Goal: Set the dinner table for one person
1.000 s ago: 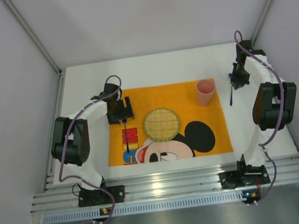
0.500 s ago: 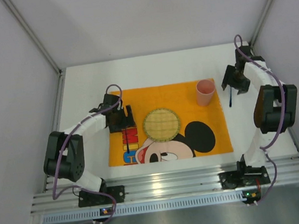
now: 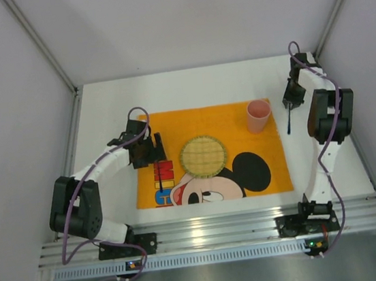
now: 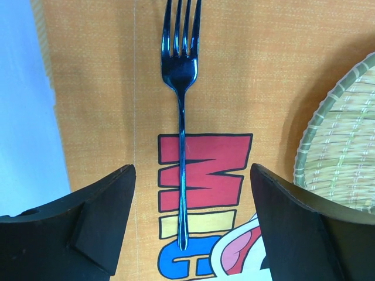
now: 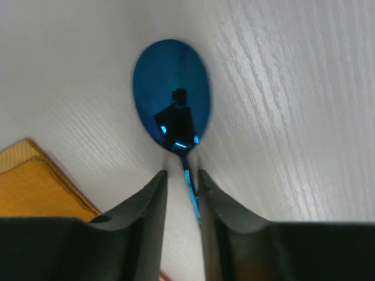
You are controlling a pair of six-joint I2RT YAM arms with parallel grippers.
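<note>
A dark blue fork [image 4: 180, 123] lies on the orange placemat [image 3: 206, 119], left of a round woven plate [image 3: 203, 156]. My left gripper [image 4: 192, 168] hovers over the fork's neck, jaws wide open and touching nothing. A blue spoon [image 5: 171, 93] lies on the white dinner table [image 3: 188, 89], right of the placemat. My right gripper [image 5: 181, 175] straddles its thin handle with narrowly parted jaws. The handle rests near the right finger, with a gap to the left one. In the top view the right gripper [image 3: 292, 98] is over the spoon [image 3: 288, 123].
A pink cup [image 3: 259, 114] stands on the placemat's far right corner, close to the right gripper. The woven plate's rim [image 4: 345, 152] lies just right of the left gripper. Grey walls enclose the table; an aluminium rail [image 3: 220, 232] runs along the near edge.
The right gripper went from shut to parted and lowered around the spoon's handle, its arm folding in. The left arm's elbow swung back to the left while its gripper stayed open over the fork.
</note>
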